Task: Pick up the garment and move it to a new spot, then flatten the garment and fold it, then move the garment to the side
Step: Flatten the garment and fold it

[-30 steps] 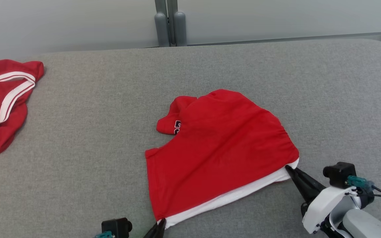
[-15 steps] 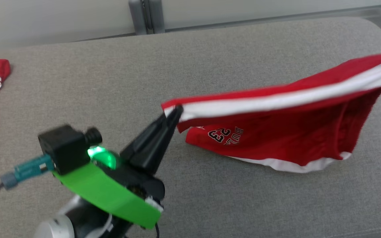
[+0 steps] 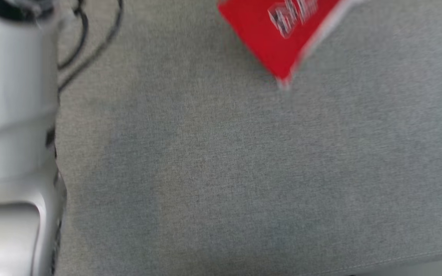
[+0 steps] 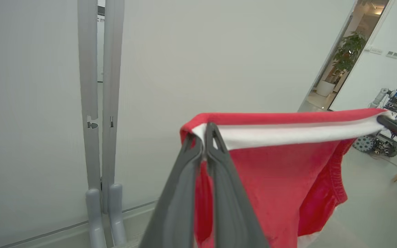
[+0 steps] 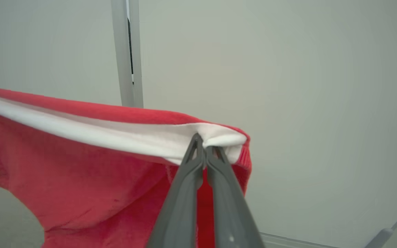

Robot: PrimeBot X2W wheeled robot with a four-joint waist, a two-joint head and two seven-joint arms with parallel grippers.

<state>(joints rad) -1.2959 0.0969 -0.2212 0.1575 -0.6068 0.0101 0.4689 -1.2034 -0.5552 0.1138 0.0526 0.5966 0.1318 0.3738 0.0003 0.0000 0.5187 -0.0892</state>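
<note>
Red garment point(image 4: 281, 179) with white band hangs stretched over grey surface point(image 3: 221, 172); left gripper point(image 4: 204, 137) and right gripper point(image 5: 204, 144) each pinched closed on a band corner.

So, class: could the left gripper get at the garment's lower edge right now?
Probably not: the left gripper is shut on the waistband of the garment, so it would have to let go first.

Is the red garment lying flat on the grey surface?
No, the left claw and right claw each pinch its white band, so the garment hangs between them.
</note>
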